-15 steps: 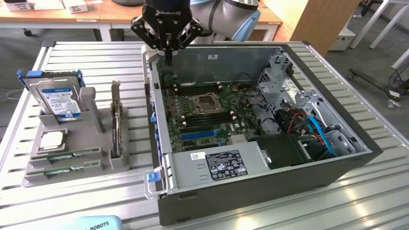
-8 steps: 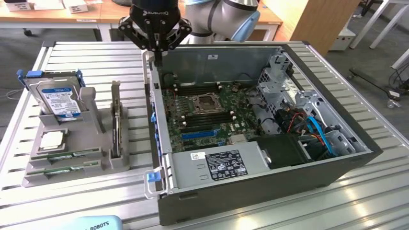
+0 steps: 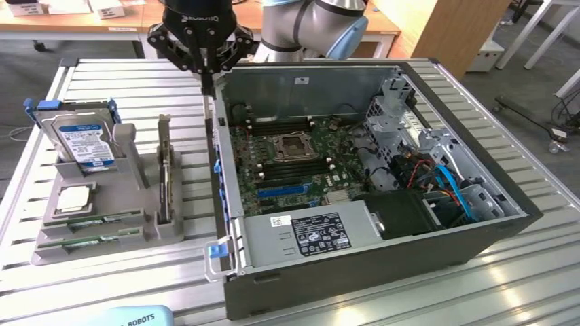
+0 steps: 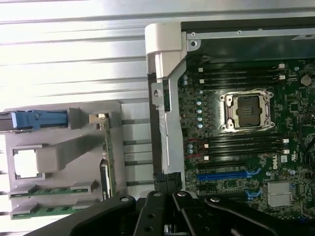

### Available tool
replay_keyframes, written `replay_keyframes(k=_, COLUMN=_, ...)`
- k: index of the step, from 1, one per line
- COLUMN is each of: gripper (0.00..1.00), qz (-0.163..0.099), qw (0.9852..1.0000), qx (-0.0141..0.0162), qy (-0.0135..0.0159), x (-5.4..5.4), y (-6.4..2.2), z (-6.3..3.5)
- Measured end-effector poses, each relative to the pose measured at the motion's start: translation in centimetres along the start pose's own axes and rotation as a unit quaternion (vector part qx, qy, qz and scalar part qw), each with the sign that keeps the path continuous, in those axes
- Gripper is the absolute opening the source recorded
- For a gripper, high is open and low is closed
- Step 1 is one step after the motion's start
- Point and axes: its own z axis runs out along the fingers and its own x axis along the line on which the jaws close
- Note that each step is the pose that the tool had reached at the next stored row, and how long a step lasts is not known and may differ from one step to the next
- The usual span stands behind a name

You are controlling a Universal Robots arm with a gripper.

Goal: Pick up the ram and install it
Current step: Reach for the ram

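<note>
Fingers of the single arm, pressed together with nothing between them, hang tip-down over the side wall of the open computer case. This is the wall on the exterior view's left, and the fingers are toward its far end. Inside the case the motherboard lies flat, with a processor socket near its centre and dark memory slots running on both sides of the socket. Beside the case, on the exterior view's left, a grey holder rests on the slatted metal counter. The ram and a second ram lie flat and parallel in two grooves at the holder's near edge, well apart from the fingers. Just behind them sits a square silver processor. Farther back a blue-labelled hard drive stands tilted. An expansion card stands on edge along the holder's side nearest the case.
</note>
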Motion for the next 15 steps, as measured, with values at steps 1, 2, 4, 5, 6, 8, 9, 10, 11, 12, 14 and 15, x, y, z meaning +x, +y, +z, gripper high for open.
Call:
replay_keyframes(k=1, gripper=0.10, qz=0.000, qw=1.0000, qx=0.0000, qy=0.0000, x=0.3, y=0.00, z=0.01)
replay_keyframes(k=2, gripper=0.10, qz=0.001, qw=1.0000, qx=0.0000, qy=0.0000, x=0.6, y=-0.01, z=0.02)
replay_keyframes(k=4, gripper=0.10, qz=0.001, qw=1.0000, qx=0.0000, qy=-0.0001, x=1.2, y=-0.02, z=0.04)
replay_keyframes(k=5, gripper=0.10, qz=0.002, qw=1.0000, qx=0.0000, qy=-0.0001, x=1.5, y=-0.03, z=0.05)
replay_keyframes(k=6, gripper=0.10, qz=0.002, qw=1.0000, qx=0.0000, qy=-0.0001, x=1.8, y=-0.03, z=0.06)
replay_keyframes(k=8, gripper=0.10, qz=0.003, qw=1.0000, qx=0.0001, qy=-0.0001, x=2.4, y=-0.04, z=0.08)
replay_keyframes(k=9, gripper=0.10, qz=0.003, qw=1.0000, qx=0.0000, qy=-0.0001, x=2.7, y=-0.05, z=0.09)
replay_keyframes(k=10, gripper=0.10, qz=0.003, qw=1.0000, qx=0.0001, qy=-0.0001, x=2.9, y=-0.05, z=0.10)
replay_keyframes(k=11, gripper=0.10, qz=0.003, qw=1.0000, qx=0.0001, qy=-0.0002, x=3.2, y=-0.06, z=0.11)
replay_keyframes(k=12, gripper=0.10, qz=0.004, qw=1.0000, qx=0.0001, qy=-0.0002, x=3.5, y=-0.07, z=0.12)
replay_keyframes(k=14, gripper=0.10, qz=0.004, qw=1.0000, qx=0.0001, qy=-0.0002, x=4.1, y=-0.08, z=0.15)
replay_keyframes(k=15, gripper=0.10, qz=0.005, qw=1.0000, qx=0.0001, qy=-0.0002, x=4.4, y=-0.08, z=0.16)
